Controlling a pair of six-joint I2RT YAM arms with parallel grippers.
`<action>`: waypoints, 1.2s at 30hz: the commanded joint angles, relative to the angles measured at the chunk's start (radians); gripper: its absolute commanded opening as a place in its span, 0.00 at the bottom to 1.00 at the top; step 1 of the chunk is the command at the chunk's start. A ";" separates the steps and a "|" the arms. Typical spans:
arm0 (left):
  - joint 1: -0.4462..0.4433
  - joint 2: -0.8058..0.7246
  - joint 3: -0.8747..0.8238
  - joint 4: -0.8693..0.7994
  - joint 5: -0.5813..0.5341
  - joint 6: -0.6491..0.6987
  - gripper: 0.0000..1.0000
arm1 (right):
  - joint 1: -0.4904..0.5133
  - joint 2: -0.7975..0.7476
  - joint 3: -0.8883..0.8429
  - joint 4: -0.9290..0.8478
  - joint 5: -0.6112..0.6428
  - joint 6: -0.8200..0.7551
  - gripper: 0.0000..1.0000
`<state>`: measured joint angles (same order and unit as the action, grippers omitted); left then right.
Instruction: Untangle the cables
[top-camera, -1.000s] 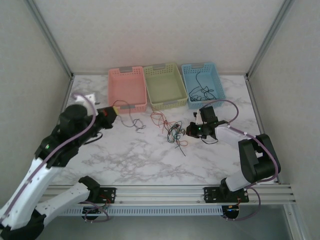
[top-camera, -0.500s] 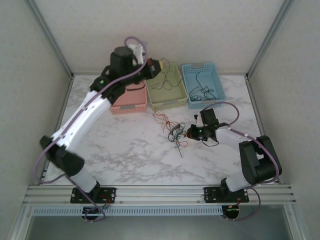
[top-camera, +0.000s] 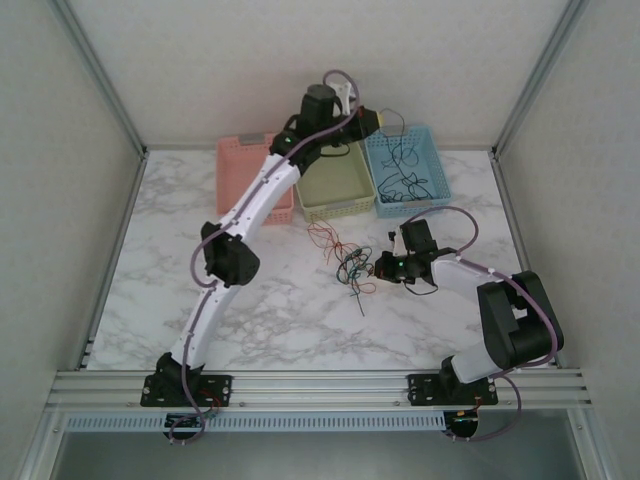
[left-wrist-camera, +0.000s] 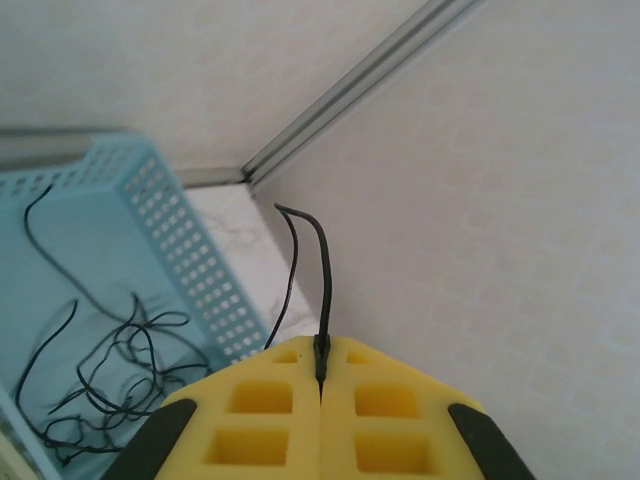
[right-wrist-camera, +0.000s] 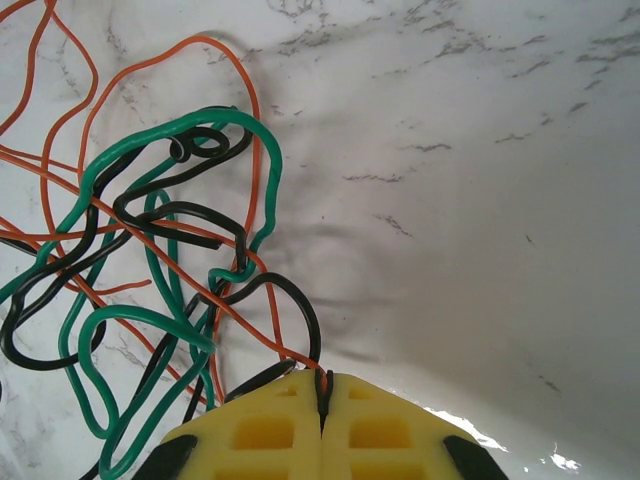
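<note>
The left arm (top-camera: 255, 195) stretched far forward and to the right from its base, elbow bent, wrist raised high; the left gripper (top-camera: 372, 122) pointed right, its yellow pads (left-wrist-camera: 270, 400) pressed together on a hanging black cable (left-wrist-camera: 324, 280); the right arm (top-camera: 510, 320) folded leftward, held low; the right gripper (top-camera: 384, 264) pointed left, pads (right-wrist-camera: 380, 430) closed, pinching a tangled black cable (right-wrist-camera: 300, 310).

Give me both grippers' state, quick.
Left gripper: closed, pinching a single black cable by the blue basket.
Right gripper: closed on a tangled black cable.
</note>
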<state>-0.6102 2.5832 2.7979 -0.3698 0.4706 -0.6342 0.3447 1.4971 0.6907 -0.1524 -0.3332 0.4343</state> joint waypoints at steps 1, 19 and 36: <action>-0.008 0.100 0.032 0.069 0.004 -0.053 0.00 | 0.000 0.015 0.000 -0.001 0.014 -0.006 0.00; -0.033 0.083 0.032 -0.034 -0.012 0.075 0.66 | 0.000 0.016 -0.001 0.002 0.012 -0.006 0.00; -0.045 -0.873 -1.154 0.051 -0.182 0.248 0.66 | 0.016 -0.165 -0.054 0.054 -0.082 0.002 0.00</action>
<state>-0.6529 1.7962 1.8465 -0.4274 0.3614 -0.4061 0.3492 1.3449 0.6575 -0.1143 -0.3904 0.4347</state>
